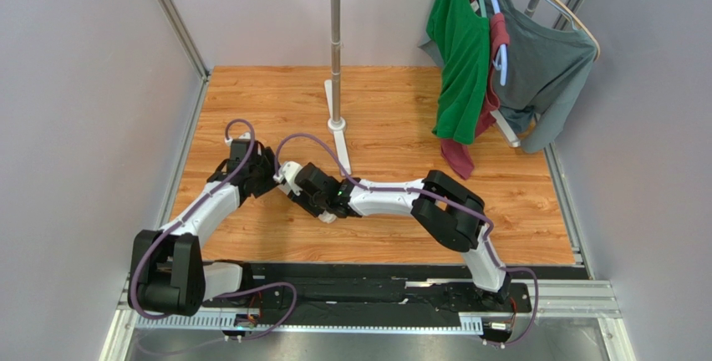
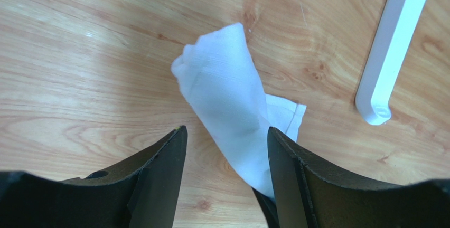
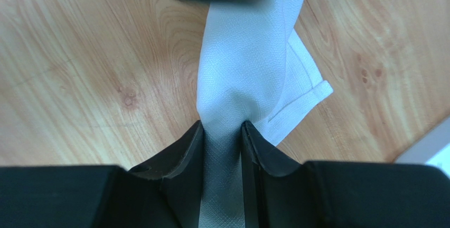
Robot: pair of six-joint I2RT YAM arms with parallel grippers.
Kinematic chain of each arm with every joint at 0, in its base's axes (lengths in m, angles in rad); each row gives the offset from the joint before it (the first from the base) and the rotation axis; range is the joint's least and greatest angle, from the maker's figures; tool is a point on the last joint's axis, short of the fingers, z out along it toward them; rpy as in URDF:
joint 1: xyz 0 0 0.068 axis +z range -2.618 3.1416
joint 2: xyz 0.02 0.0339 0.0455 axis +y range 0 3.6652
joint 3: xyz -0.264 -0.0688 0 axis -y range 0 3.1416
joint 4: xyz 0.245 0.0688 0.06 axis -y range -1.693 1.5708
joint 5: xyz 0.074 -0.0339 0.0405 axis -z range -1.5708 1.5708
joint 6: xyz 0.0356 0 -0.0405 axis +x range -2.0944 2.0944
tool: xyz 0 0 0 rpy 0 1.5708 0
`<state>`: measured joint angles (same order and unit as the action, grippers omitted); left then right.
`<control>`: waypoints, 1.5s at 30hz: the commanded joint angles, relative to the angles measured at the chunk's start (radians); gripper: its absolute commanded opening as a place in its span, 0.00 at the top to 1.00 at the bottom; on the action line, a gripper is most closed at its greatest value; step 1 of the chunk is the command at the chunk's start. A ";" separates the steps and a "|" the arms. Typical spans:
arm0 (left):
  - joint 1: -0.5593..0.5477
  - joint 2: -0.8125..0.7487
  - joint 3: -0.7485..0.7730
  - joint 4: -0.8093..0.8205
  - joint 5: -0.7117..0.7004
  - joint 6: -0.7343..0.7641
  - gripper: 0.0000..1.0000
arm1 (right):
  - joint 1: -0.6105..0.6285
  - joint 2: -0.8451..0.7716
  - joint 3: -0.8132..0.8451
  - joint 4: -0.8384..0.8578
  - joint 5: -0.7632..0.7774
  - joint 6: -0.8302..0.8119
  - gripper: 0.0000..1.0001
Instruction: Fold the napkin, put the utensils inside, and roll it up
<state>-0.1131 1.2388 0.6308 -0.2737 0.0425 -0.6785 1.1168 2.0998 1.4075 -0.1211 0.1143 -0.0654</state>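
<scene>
We are watching the right gripper (image 3: 222, 129) pinching the napkin (image 3: 245, 59): its two black fingers are pressing together on a bunched neck of the white cloth. Ahead of those fingers the cloth is stretching away as a loose roll, and a hemmed corner is fanning out flat on the wood to one side. At the far end of the roll, in the right wrist view, a dark blurred shape is covering it.

The left gripper (image 2: 227, 130) is standing spread, with a finger on either side of the same roll. The cloth is running close along the inner face of one finger and well clear of the other. Beyond the fingertips the roll is ending in a rounded fold lying on the wooden table (image 2: 79, 80).

Further out, off to the side of the left gripper, the white stand foot (image 2: 393, 48) is lying on the wood. Past it, at the table's far corner, a green shirt (image 1: 460, 52) and a grey shirt (image 1: 547, 60) are hanging.
</scene>
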 commanded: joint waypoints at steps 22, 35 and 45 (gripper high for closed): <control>0.036 -0.056 -0.083 0.100 0.014 -0.024 0.35 | -0.239 0.132 0.082 -0.043 -0.757 0.414 0.75; 0.036 0.065 -0.057 0.117 0.043 -0.015 0.49 | -0.276 0.172 0.114 -0.002 -0.851 0.501 0.73; 0.035 0.103 -0.031 0.094 0.042 0.005 0.55 | -0.273 0.060 0.157 -0.136 -0.774 0.397 0.36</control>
<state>-0.0788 1.3304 0.5785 -0.1642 0.0956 -0.6971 0.8394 2.2299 1.5272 -0.1390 -0.7258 0.4053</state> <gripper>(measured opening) 0.455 0.599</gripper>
